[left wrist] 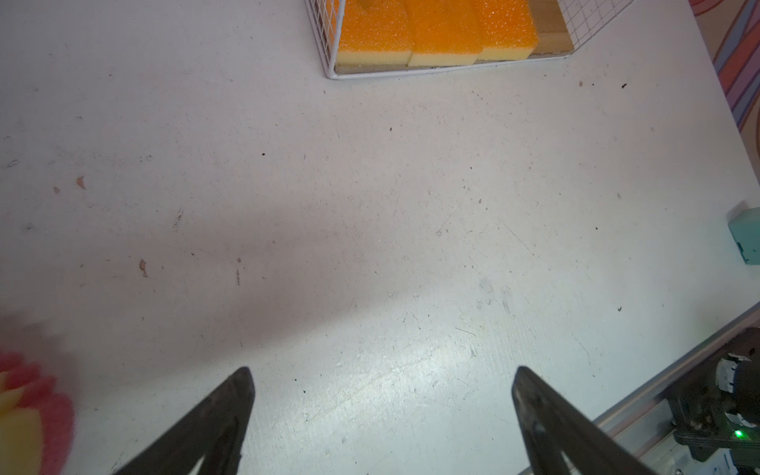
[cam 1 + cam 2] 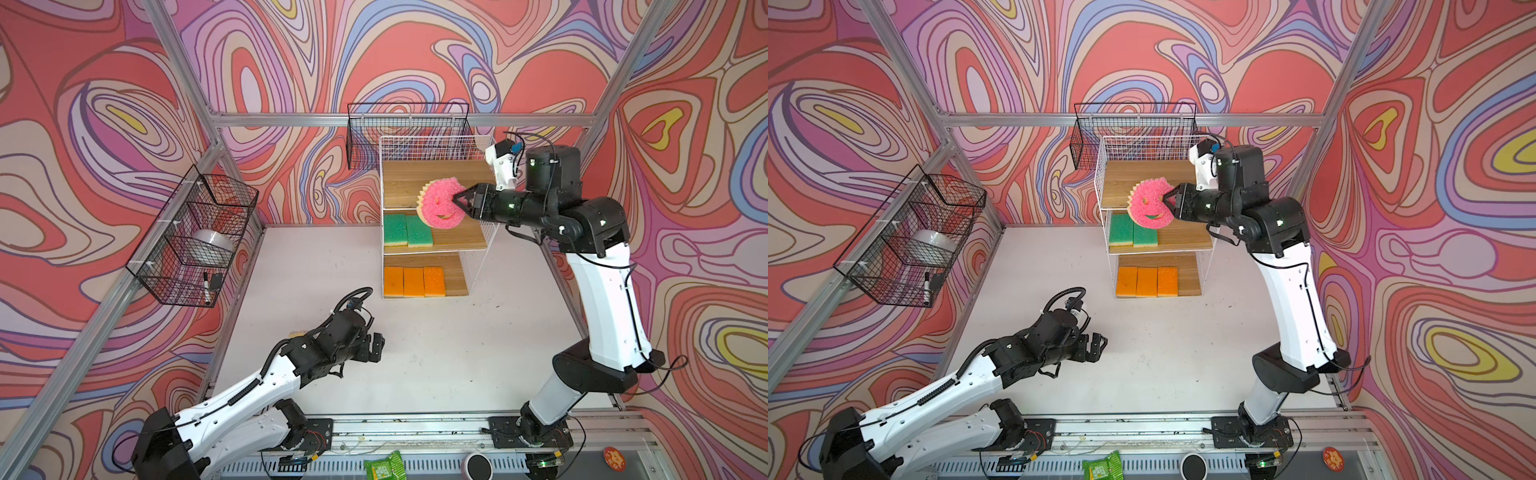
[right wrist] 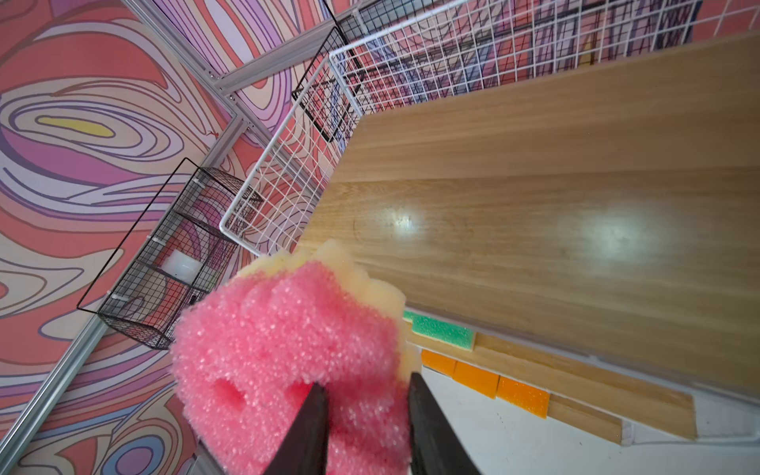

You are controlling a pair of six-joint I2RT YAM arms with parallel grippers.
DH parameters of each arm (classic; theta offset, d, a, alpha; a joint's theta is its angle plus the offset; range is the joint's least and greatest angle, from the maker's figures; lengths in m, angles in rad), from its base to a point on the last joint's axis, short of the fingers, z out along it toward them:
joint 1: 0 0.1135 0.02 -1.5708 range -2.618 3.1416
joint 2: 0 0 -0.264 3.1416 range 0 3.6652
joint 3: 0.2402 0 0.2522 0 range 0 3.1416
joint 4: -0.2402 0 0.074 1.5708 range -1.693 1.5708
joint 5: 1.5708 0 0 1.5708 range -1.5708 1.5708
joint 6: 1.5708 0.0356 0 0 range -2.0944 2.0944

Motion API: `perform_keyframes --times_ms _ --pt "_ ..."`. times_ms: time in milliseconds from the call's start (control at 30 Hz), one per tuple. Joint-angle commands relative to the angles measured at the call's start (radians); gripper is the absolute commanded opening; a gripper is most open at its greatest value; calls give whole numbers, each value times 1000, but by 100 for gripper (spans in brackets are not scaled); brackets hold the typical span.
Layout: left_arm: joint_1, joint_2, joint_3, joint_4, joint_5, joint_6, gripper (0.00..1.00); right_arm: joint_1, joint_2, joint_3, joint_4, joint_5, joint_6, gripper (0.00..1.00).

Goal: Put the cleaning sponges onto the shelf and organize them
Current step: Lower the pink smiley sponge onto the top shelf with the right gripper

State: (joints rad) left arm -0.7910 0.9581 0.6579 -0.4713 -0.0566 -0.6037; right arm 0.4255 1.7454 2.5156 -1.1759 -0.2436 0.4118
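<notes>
In a top view my right gripper point(image 2: 457, 200) holds the pink smiley sponge point(image 2: 438, 206) over the front edge of the top board point(image 2: 409, 178) on the shelf point(image 2: 432, 145). It is gripped by its rim, I judge to lay it flat. Left wrist: left gripper point(image 1: 382, 372) gapes empty above the table point(image 1: 370, 205). Right wrist: jaws clamp foam.

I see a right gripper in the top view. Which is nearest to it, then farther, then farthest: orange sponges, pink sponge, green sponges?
1. Pink sponge, held in the right gripper by the top tier.
2. Green sponges, middle tier, left side.
3. Orange sponges, bottom tier, left side.
</notes>
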Motion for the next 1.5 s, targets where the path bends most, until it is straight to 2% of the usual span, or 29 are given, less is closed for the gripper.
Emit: perform_keyframes --times_ms 0,300,400,800,900,1067,1467 --pt "7 2 -20 10 0 -11 99 3 58 28 108 -15 3 31" --pt "7 -5 -47 23 5 -15 99 2 143 67 261 -10 40 32" --pt "7 3 -49 27 9 -13 99 3 180 107 258 -3 45 32" --pt "7 1 -55 25 -1 -7 99 3 234 62 280 10 48 33" --pt "9 -2 -55 22 -3 -5 99 4 239 46 292 10 47 38" --pt "12 -6 -52 16 -3 -1 99 2 249 22 300 14 38 53" --pt "16 4 -41 15 -2 3 99 3 225 -28 332 16 28 64"
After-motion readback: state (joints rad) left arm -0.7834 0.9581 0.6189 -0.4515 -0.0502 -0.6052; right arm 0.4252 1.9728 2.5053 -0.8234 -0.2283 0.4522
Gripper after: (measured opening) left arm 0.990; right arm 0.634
